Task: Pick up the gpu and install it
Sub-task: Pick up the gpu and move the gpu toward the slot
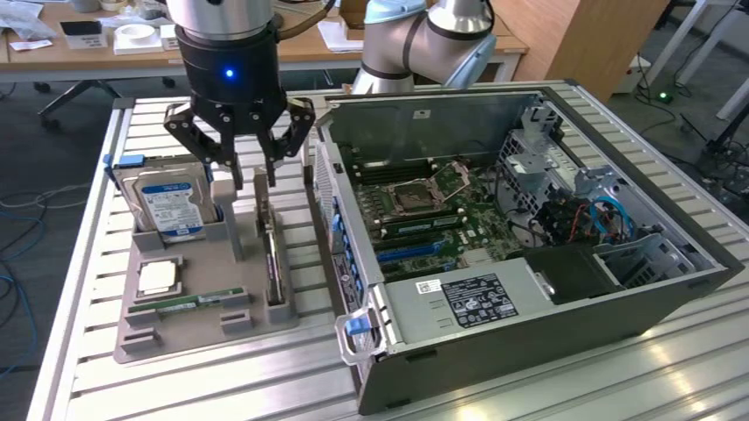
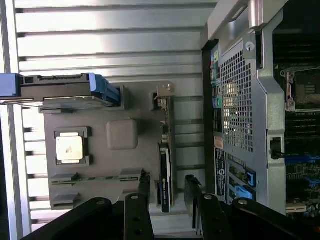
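Grey tray (image 1: 188,338) — gpu (image 1: 272,259) on edge

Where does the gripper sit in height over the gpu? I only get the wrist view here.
Observer: In the exterior view the gripper hangs open, its fingertips seemingly just above the gpu's far end.
Operator: What is the edge-on block with blue rails?
Observer: A hard drive, standing in the grey tray, blue-white label facing outward.
Operator: Is the case's board free?
Observer: The open computer case shows its blue slots, which look empty.
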Motion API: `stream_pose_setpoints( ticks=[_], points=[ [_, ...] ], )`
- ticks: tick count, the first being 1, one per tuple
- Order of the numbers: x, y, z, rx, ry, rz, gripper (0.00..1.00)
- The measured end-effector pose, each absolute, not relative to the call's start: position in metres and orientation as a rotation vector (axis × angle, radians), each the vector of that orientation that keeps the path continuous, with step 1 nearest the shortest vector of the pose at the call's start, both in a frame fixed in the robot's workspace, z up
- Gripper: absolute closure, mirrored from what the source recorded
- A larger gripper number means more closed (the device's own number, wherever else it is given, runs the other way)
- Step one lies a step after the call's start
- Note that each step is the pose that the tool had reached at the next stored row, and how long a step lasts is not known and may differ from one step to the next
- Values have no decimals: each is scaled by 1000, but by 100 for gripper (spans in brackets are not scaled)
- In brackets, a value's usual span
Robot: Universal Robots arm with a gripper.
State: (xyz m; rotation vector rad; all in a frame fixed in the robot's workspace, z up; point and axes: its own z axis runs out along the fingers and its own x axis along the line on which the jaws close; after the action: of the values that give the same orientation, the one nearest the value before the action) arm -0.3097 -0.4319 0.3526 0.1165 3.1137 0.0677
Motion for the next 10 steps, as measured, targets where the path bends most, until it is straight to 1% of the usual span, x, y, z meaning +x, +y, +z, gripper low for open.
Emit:
stream_pose_setpoints(
  ticks=[10],
  points=[
    [-310, -432, 347, 117, 3114, 68, 58]
  ],
)
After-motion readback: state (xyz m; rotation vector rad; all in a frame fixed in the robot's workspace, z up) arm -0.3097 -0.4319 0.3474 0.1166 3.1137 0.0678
